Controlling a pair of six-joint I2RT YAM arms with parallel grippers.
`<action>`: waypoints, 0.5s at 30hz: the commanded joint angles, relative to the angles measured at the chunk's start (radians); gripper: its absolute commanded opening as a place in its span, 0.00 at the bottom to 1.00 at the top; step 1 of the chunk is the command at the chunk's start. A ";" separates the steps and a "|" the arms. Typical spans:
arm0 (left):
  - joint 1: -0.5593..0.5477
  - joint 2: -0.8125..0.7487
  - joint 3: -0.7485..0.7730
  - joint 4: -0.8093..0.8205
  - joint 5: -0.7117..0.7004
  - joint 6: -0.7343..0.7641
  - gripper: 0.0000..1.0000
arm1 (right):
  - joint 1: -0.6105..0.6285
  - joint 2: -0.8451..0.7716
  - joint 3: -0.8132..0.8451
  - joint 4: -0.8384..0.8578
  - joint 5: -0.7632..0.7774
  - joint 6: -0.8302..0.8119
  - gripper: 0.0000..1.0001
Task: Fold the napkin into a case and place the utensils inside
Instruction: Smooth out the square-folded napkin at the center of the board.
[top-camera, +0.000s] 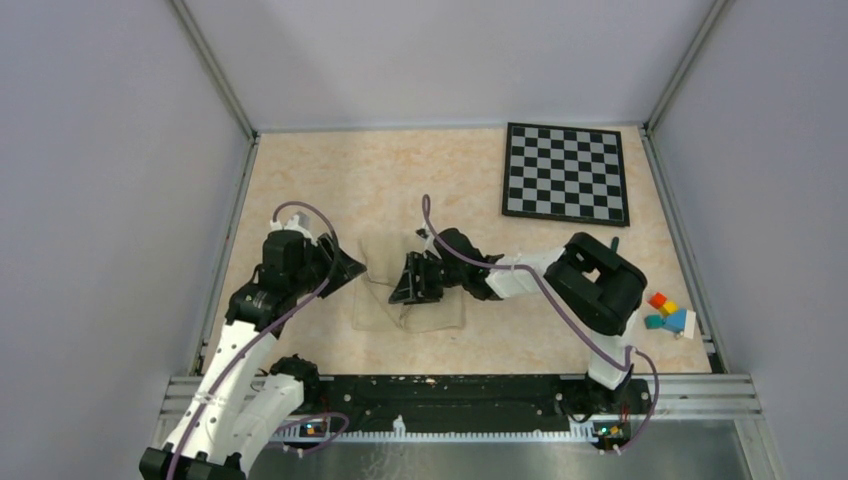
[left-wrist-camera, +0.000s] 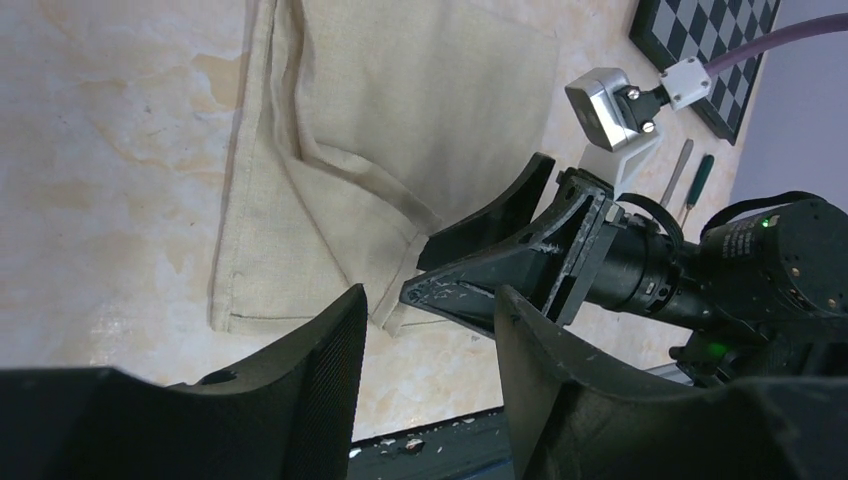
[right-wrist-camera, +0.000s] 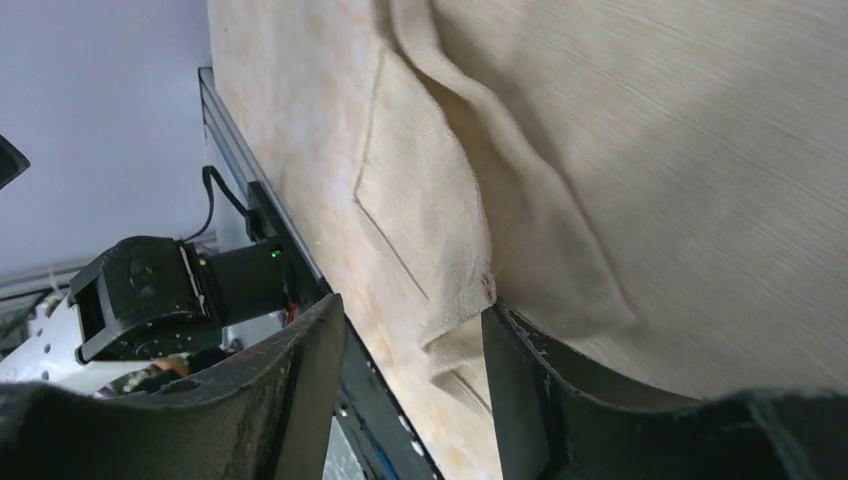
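Napkin (top-camera: 428, 312) is lying mid-table, partly folded, with 1 layer running diagonally over the one below and the hem stitching showing along the near-left edge. It is not yet forming a long narrow pouch.

Left gripper (top-camera: 355, 268) is sitting at the napkin's left edge. Its jaws are standing apart, with bare tabletop and the cloth's corner showing between them in the left wrist view, and it is gripping nothing.

Right gripper (top-camera: 402, 282) is lying low over the cloth's middle, pointing left toward the other gripper. Its jaws are apart too and straddling the folded edge. In the right wrist view 1 finger (right-wrist-camera: 545, 400) is touching the fold, with cloth draping against it, while the other finger is sitting over the lower layer and the table beside it. It is not pinching anything that I can see.

The 2 grippers are close together, with little room between them. Knife (left-wrist-camera: 678, 170) and dark-handled utensil (left-wrist-camera: 697, 185) are lying side by side on the table past the right arm, well apart from the napkin and near the checkered board (top-camera: 565, 172). Coloured blocks (top-camera: 667, 312) are sitting at the right edge by the wall.

Table (top-camera: 330, 180) is showing bare surface on the far side of the napkin, left of the board. Only a narrow strip is separating the napkin's near edge from the front rail (top-camera: 450, 388).
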 joint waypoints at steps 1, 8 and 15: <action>0.005 -0.041 0.058 -0.023 -0.059 0.005 0.56 | 0.069 0.025 0.164 -0.039 0.092 -0.097 0.52; 0.005 -0.126 0.097 -0.063 -0.180 0.004 0.60 | 0.169 0.171 0.393 0.070 -0.037 0.018 0.57; 0.005 -0.138 0.069 -0.051 -0.163 0.011 0.62 | 0.065 -0.080 0.161 -0.096 0.029 -0.106 0.71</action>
